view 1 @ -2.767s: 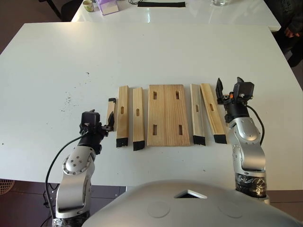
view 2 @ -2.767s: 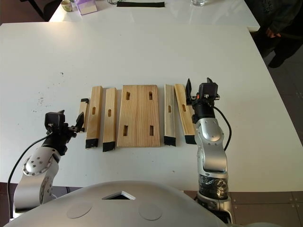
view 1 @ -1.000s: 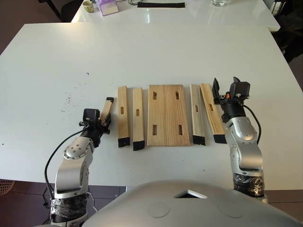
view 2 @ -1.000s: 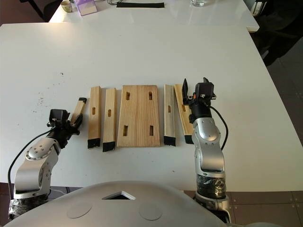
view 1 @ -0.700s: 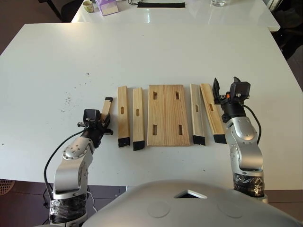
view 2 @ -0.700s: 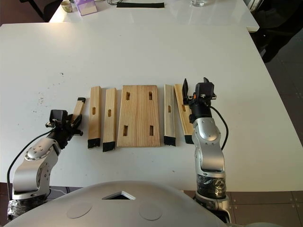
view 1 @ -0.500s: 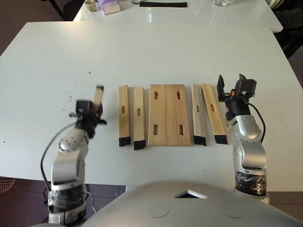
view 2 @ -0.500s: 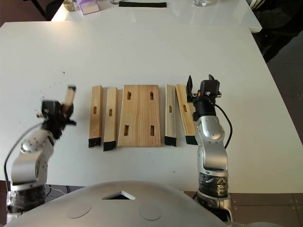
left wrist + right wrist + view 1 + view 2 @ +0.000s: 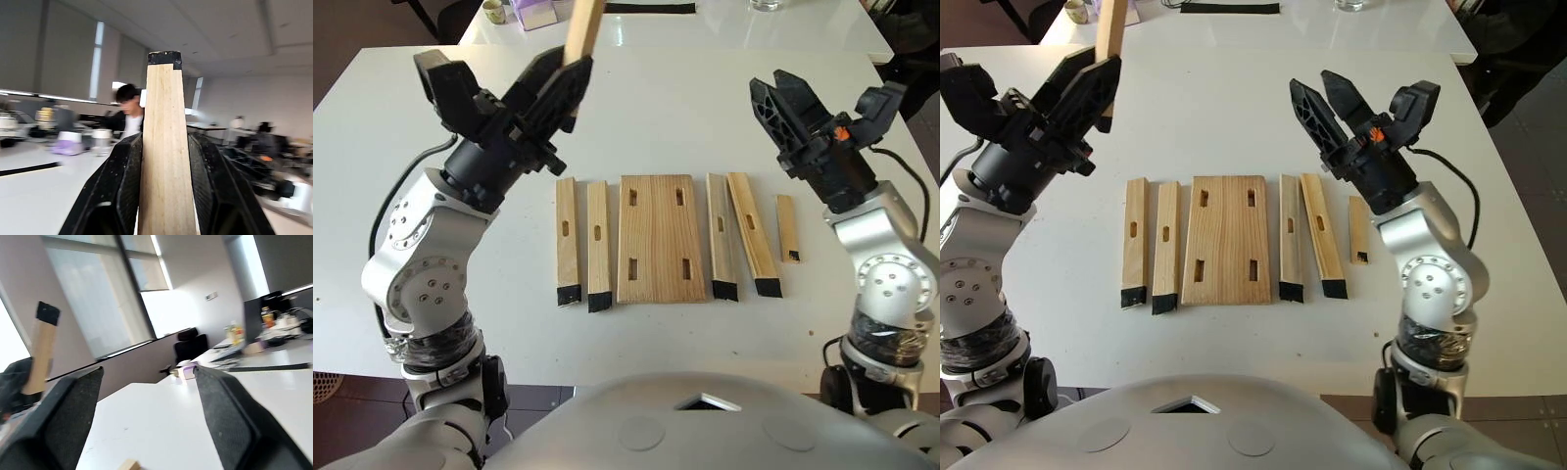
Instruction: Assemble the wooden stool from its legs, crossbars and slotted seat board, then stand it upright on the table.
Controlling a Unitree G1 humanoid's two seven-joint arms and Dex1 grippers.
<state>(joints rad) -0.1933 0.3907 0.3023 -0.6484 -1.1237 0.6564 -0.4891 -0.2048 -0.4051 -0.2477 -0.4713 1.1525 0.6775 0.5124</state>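
Head views: the left gripper (image 9: 560, 86), raised above the table (image 9: 705, 117), clamps the raised crossbar (image 9: 582, 29) near-upright. The right gripper (image 9: 1312, 88) hangs over the table's right side, jaws apart and empty. The seat board (image 9: 656, 240) lies flat between two pairs of legs (image 9: 568, 240), with a second crossbar (image 9: 787, 227) just right of them.

Left wrist view: both fingers (image 9: 122, 186) press the raised crossbar's sides.

Right wrist view: the fingers (image 9: 68, 421) stand wide apart, holding nothing.

White table (image 9: 705, 98), slotted seat board (image 9: 656, 238), 4 legs (image 9: 568, 240) flanking it, 1 short crossbar (image 9: 787, 227)
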